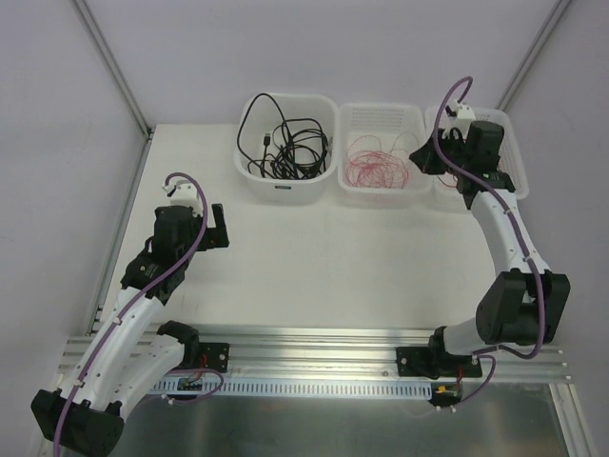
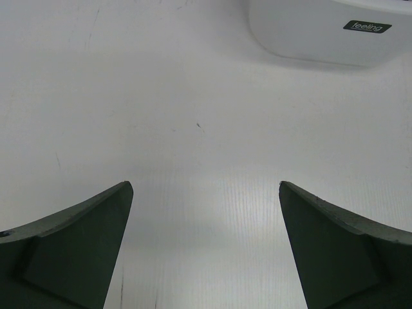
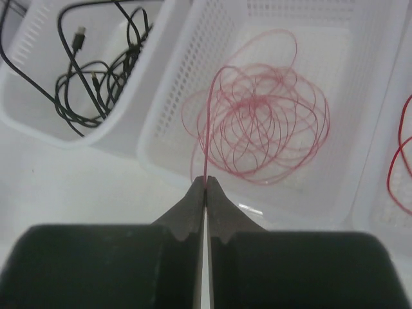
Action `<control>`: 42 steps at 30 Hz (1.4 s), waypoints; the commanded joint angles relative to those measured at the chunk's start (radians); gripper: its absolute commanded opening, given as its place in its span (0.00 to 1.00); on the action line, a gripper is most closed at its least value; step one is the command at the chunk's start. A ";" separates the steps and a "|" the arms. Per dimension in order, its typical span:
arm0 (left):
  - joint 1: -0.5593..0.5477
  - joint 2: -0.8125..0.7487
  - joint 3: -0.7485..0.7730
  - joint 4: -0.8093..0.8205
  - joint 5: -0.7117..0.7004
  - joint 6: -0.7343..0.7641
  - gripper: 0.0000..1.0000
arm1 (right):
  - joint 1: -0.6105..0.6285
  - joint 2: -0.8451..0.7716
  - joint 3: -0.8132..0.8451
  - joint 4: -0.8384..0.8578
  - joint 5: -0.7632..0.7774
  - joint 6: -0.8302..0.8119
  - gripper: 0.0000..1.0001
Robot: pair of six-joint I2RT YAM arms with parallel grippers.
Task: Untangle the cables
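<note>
Black cables (image 1: 287,148) with small plug ends lie tangled in the left white bin (image 1: 249,171); they also show in the right wrist view (image 3: 96,77). Thin red wires (image 1: 373,168) lie in loops in the middle basket (image 1: 381,193), seen closer in the right wrist view (image 3: 264,122). My right gripper (image 3: 205,181) is shut on one strand of the red wires, which rises from its tips to the coil; it hovers at the basket's near rim (image 1: 420,157). My left gripper (image 2: 206,193) is open and empty over bare table (image 1: 215,227).
A third white basket (image 1: 519,162) stands at the far right, under the right arm, with a bit of red wire (image 3: 399,154) in it. The left bin's front wall with a label (image 2: 367,27) is just ahead of my left gripper.
</note>
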 commanded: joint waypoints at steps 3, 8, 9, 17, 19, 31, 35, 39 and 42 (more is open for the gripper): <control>0.012 -0.011 -0.004 0.027 0.011 -0.004 0.99 | 0.038 0.105 0.255 -0.015 0.019 -0.007 0.01; 0.012 -0.011 -0.003 0.027 0.009 -0.004 0.99 | 0.074 0.322 0.376 0.063 0.119 -0.007 0.01; 0.012 -0.011 -0.003 0.027 0.008 -0.002 0.99 | 0.074 0.360 0.398 0.059 0.128 -0.004 0.01; 0.012 -0.014 -0.004 0.027 0.012 -0.002 0.99 | 0.092 0.566 0.484 -0.013 0.159 0.006 0.20; 0.012 -0.013 -0.001 0.028 0.015 -0.004 0.99 | 0.091 0.575 0.493 -0.056 0.163 -0.007 0.31; 0.012 -0.100 0.020 0.020 0.028 -0.010 0.99 | 0.086 0.175 0.484 -0.268 0.309 -0.034 1.00; 0.012 -0.210 0.083 -0.016 0.025 0.018 0.99 | 0.057 -0.073 0.378 -0.337 0.361 -0.022 0.97; 0.012 -0.283 0.195 -0.134 -0.014 0.056 0.99 | 0.032 -0.345 0.284 -0.463 0.433 -0.033 0.97; 0.012 -0.344 0.259 -0.182 -0.049 0.067 0.99 | 0.032 -0.567 0.206 -0.524 0.494 -0.043 0.97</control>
